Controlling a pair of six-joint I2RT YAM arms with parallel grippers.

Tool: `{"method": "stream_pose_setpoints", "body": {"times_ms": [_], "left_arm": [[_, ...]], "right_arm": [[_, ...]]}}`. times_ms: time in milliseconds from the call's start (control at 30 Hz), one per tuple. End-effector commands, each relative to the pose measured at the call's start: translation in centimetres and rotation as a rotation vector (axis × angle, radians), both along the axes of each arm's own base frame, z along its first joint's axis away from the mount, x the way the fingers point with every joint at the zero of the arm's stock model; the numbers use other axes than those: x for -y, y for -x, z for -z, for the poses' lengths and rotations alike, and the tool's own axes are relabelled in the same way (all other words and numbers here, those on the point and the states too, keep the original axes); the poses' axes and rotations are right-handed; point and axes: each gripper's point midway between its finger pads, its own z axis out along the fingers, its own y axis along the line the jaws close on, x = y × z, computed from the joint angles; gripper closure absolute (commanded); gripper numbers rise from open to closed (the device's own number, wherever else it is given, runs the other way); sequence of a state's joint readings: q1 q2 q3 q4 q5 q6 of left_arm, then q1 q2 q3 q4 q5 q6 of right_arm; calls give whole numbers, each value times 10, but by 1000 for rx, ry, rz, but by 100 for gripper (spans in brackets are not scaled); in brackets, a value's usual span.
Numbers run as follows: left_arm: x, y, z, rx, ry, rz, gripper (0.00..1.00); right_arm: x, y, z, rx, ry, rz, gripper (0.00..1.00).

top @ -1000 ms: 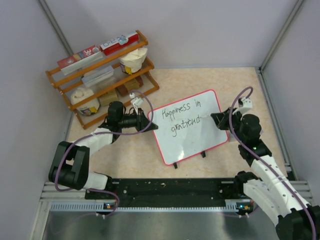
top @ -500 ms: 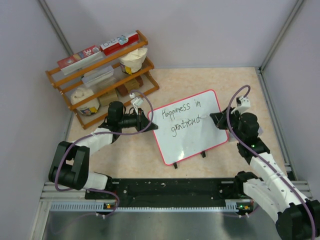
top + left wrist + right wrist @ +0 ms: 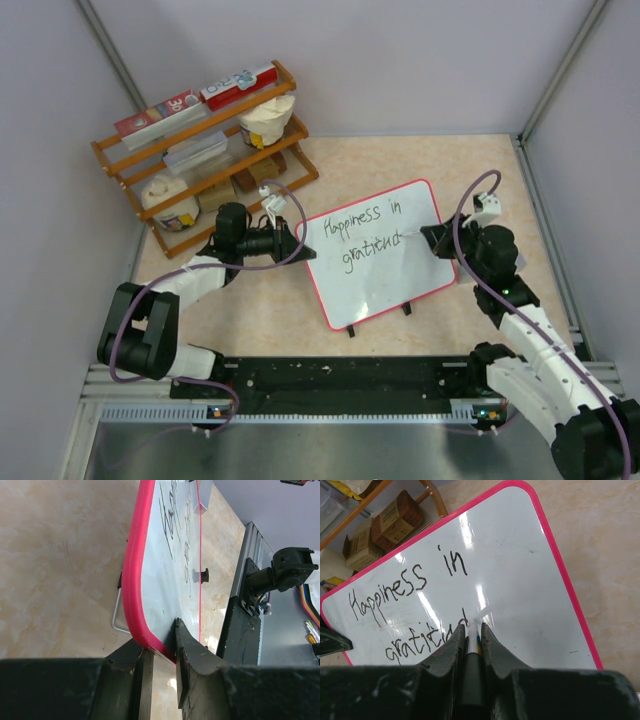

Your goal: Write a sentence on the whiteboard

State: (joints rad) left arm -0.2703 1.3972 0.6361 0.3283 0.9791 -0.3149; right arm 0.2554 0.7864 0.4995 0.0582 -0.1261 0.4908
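Note:
The whiteboard (image 3: 385, 265) with a red rim stands tilted on small black feet in the middle of the table. The sentence (image 3: 358, 236) reads "Happiness in" over "gratitud" in black. My left gripper (image 3: 300, 247) is shut on the board's left edge; the left wrist view shows the red rim (image 3: 131, 595) between its jaws (image 3: 161, 650). My right gripper (image 3: 432, 240) is shut on a marker (image 3: 472, 645), whose white tip touches the board (image 3: 520, 580) at the end of the second line (image 3: 420, 645).
A wooden shelf rack (image 3: 200, 145) with boxes, tubs and cartons stands at the back left. Grey walls enclose the table. A black rail (image 3: 330, 378) runs along the near edge between the arm bases.
My right gripper shifted slightly with the marker at the end of "gratitud". The left gripper and the board have not moved.

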Motion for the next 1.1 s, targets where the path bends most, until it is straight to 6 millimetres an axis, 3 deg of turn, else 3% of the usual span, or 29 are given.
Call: {"method": "stream_pose_setpoints", "body": {"times_ms": [0, 367, 633, 1067], "left_arm": [[-1, 3, 28, 63, -90, 26, 100], [-1, 4, 29, 57, -90, 27, 100], [-1, 3, 28, 63, -89, 26, 100], [-2, 3, 29, 64, -92, 22, 100]], "right_arm": [[8, -3, -4, 12, 37, 44, 100], [15, -9, -16, 30, 37, 94, 100], [9, -13, -30, 63, 2, 74, 100], [-8, -7, -15, 19, -5, -29, 100]]}}
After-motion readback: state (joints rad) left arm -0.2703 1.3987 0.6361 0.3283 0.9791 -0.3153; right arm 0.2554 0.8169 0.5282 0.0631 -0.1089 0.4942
